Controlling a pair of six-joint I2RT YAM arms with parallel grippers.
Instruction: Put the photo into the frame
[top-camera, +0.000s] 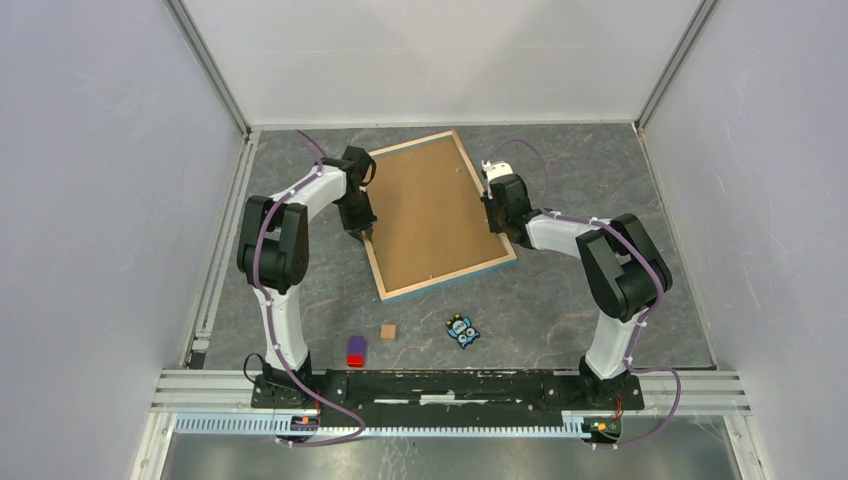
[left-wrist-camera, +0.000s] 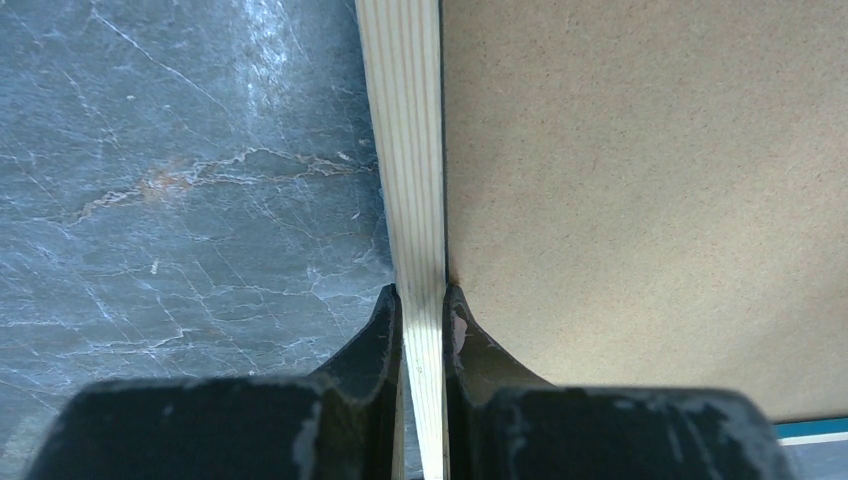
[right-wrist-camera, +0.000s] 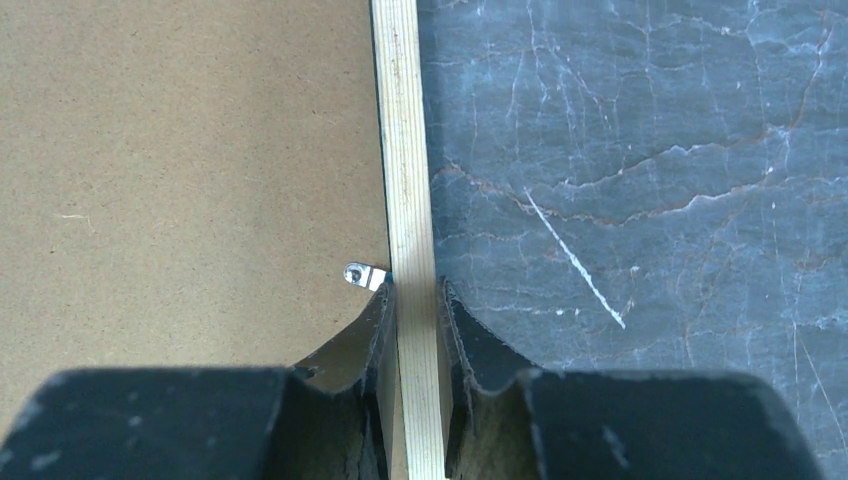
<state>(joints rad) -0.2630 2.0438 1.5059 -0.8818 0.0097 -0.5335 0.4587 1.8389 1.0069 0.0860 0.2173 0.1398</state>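
The frame (top-camera: 450, 279) lies face down on the dark marble table, its light wood rim up and a blue edge showing at the near side. A plain brown backing board (top-camera: 430, 210) fills it. The photo is hidden. My left gripper (top-camera: 363, 232) is shut on the frame's left rim; in the left wrist view its fingers (left-wrist-camera: 385, 320) press both sides of the wood strip (left-wrist-camera: 405, 150). My right gripper (top-camera: 497, 222) is shut on the right rim, its jaws hugging the wood strip (right-wrist-camera: 400, 120) beside a small metal tab (right-wrist-camera: 364, 275).
Near the arms' bases lie a purple-and-red block (top-camera: 355, 350), a small brown cube (top-camera: 387, 331) and a small blue patterned piece (top-camera: 461, 330). Grey enclosure walls stand on the left, back and right of the table.
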